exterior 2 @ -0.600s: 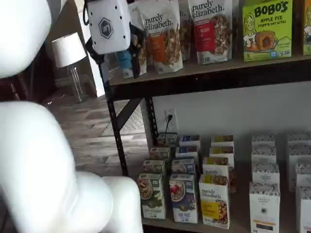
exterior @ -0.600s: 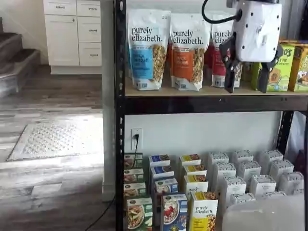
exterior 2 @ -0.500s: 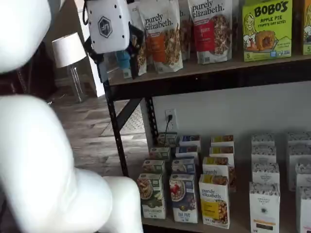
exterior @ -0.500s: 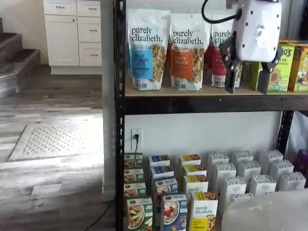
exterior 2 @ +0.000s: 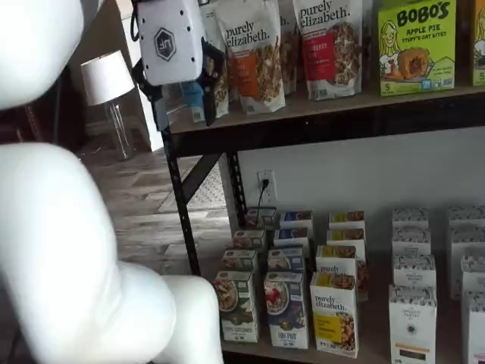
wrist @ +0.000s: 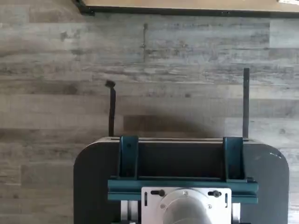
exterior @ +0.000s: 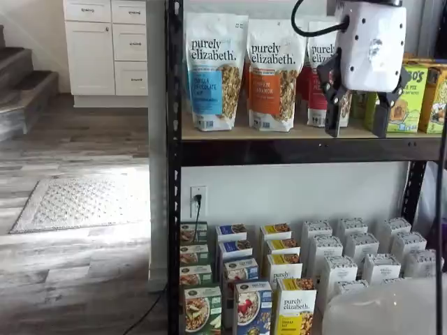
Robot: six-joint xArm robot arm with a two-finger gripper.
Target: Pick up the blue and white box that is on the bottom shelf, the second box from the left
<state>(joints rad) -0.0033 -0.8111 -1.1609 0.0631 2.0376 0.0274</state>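
Work on the pick has barely begun, by our reading. We see the gripper [exterior: 356, 129] high in front of the tan upper tier, level with the tall granola bags [exterior: 213, 70], its two black fingers [exterior: 334, 115] spread with a clear gap between them and nothing held. In both shelf views it hangs well above the bottom shelf [exterior 2: 379, 334].

The blue and white box [exterior: 253, 307] stands untouched at the front of its row there, between the green carton [exterior: 202, 310] and the yellow carton [exterior: 296, 307]; we find it again in a shelf view [exterior 2: 286, 309], upright, with more cartons lined up behind it. Nothing in that row looks disturbed.

The wrist view gives us only grey plank floor [wrist: 187, 70], a tan shelf edge and the dark mount with teal brackets [wrist: 182, 172], so it tells us nothing about the target. A pale blurred shape fills the lower corner of a shelf view [exterior: 384, 310]; we take it to be part of the arm, though it is too blurred to be sure.

What is left, as we judge it, is nearly everything: bringing the open fingers down to the lowest tier, lining them up on the front blue carton without nudging its neighbours, closing on it and lifting it out.
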